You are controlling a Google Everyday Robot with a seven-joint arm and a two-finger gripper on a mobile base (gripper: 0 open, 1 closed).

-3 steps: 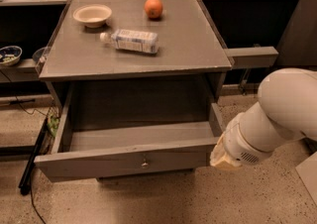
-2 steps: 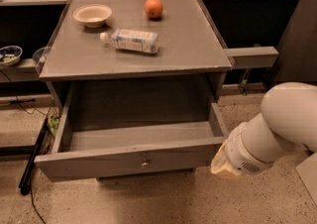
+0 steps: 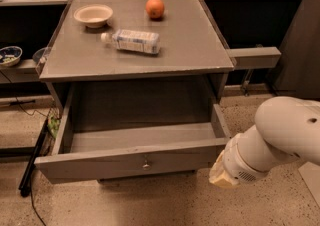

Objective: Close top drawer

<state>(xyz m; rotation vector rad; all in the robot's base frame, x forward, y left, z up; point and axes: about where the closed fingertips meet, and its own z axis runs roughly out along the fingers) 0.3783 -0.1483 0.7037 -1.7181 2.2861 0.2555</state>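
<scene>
Since the earlier frame, the white arm [image 3: 280, 135] had dropped a little lower at the right of the view, and its end effector [image 3: 220, 175] had sunk with it to a spot just beside the right end of the drawer front. The top drawer [image 3: 135, 157] had not shifted; it stood pulled far out from under the desk [image 3: 195, 45], its inside bare and in shadow toward the back. A small metal knob [image 3: 146, 162] sat at the middle of the long grey front panel. The end effector's pale tip lay close to the panel's right corner, though contact could not be confirmed, and it was closed, though I could not tell whether it had hold of anything.

On the desk top, a shallow cream bowl [image 3: 93, 15] stood near the back left, an orange [image 3: 155, 7] sat near the back centre, and a clear plastic bottle [image 3: 131, 41] lay on its side between them and the front edge, its cap pointing left. Speckled floor [image 3: 165, 205] showed beneath the drawer.
</scene>
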